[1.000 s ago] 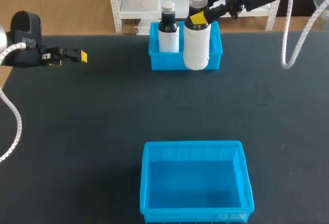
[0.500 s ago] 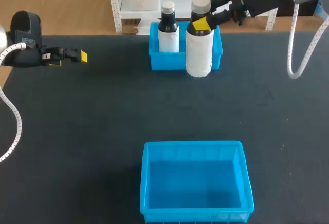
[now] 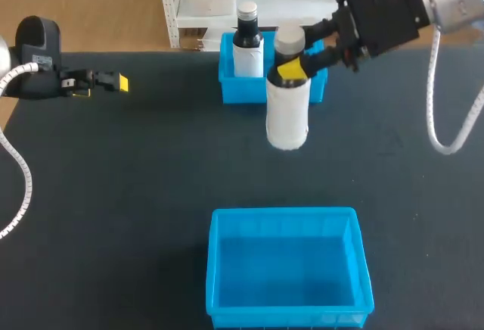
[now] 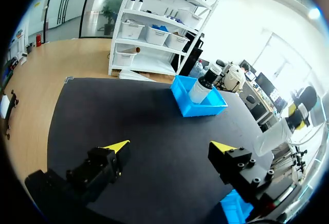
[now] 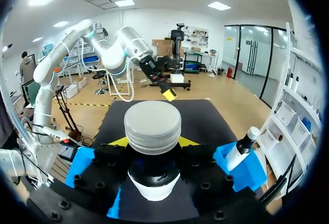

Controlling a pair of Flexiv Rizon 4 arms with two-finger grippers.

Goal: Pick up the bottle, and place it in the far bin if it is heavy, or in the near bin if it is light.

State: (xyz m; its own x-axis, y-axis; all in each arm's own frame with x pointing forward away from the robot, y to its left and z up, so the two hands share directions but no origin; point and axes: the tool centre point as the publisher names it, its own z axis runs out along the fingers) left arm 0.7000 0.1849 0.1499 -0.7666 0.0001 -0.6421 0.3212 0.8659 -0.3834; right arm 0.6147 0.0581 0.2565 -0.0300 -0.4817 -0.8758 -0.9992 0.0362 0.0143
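Hovering left hand [image 3: 119, 82]: over the far left part of the black worktop [image 3: 113, 194], its yellow-tipped fingers spread wide with nothing between them.
Far bin: small blue plastic far bin [image 3: 234, 91] at the worktop's back edge, with a silver-white-capped white-labelled bottle [image 3: 247, 42] upright inside.
Near bin: larger blue plastic near bin [image 3: 283, 213] at the front edge.
Task bottle: grey-capped white-labelled bottle [image 3: 287, 110], upright, just nearer than the far bin.
Right hand [image 3: 293, 63]: clamped on that bottle's dark neck below the cap, one finger on each side.
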